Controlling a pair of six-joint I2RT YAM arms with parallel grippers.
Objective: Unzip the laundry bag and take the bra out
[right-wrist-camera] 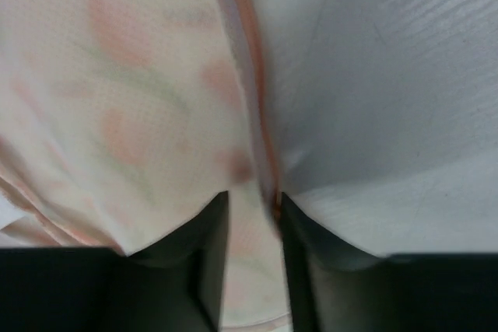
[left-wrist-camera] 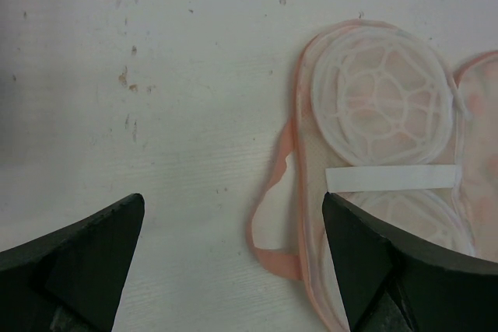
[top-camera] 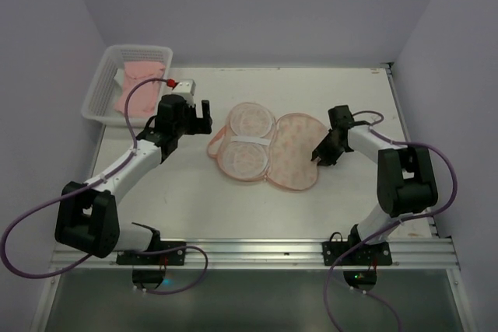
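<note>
While the laundry bag (top-camera: 292,153) lies spread open in the middle of the desk (top-camera: 194,207), the right end effector (top-camera: 320,152) sits down at the bag's right-hand edge. From its wrist view the two dark fingers (right-wrist-camera: 204,262) are drawn in to a narrow gap. The printed fabric and its pink trim (right-wrist-camera: 261,145) run straight down into that gap, and it is still closing on the bag's edge. The rest of the bag fills the left of that frame, with bare desk on the right.

Over on the other side, the left end effector (left-wrist-camera: 233,207) is spread wide and holds nothing. It sits just left of the bag in the overhead view. In its own view bare desk shows between the fingers, and the bag's pink loop (left-wrist-camera: 268,223) curls out just inside the right-hand finger. That finger overlaps the bag's left rim in the picture, though I can't tell whether it touches. The open half nearest it has its pale mesh side up, showing two round white lattice cups (left-wrist-camera: 381,95) with a white strap (left-wrist-camera: 389,179) across between them.

As for the bra (top-camera: 138,87), it is out of the bag. It lies as a salmon-pink heap in the white basket (top-camera: 93,103) at the upper left of the overhead frame. That puts it beyond the left arm, near the left end effector but apart from it, and well away from the right one.
</note>
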